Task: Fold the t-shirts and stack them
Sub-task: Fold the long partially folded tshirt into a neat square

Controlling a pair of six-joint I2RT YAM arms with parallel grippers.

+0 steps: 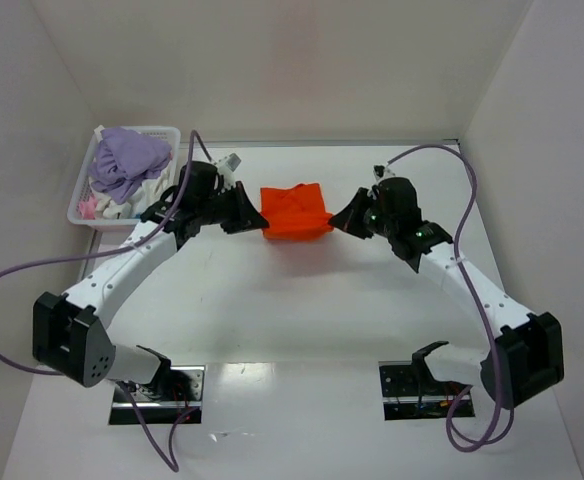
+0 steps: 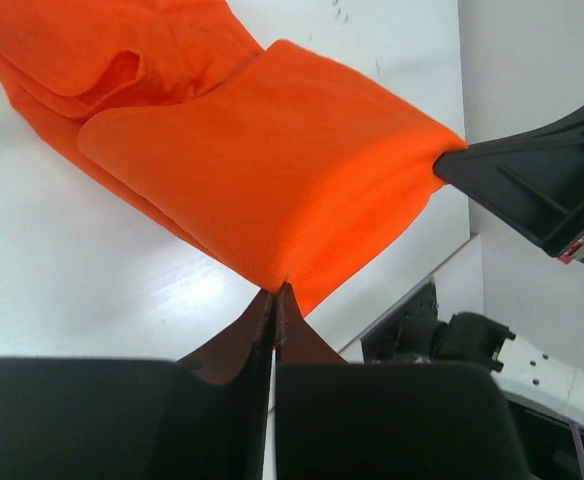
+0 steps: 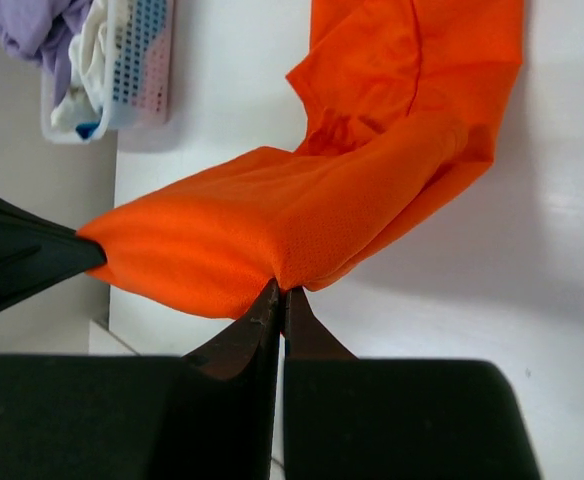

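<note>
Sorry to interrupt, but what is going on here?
One orange t-shirt, partly folded, is being handled on the white table. The left gripper is shut on one end of its folded edge, the right gripper on the opposite end. A white basket of other clothes stands at the far left.

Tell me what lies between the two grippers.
The orange t-shirt spans the gap, pinched at one end by the left gripper and at the other by the right gripper. The top view shows it; both wrist views confirm.
</note>
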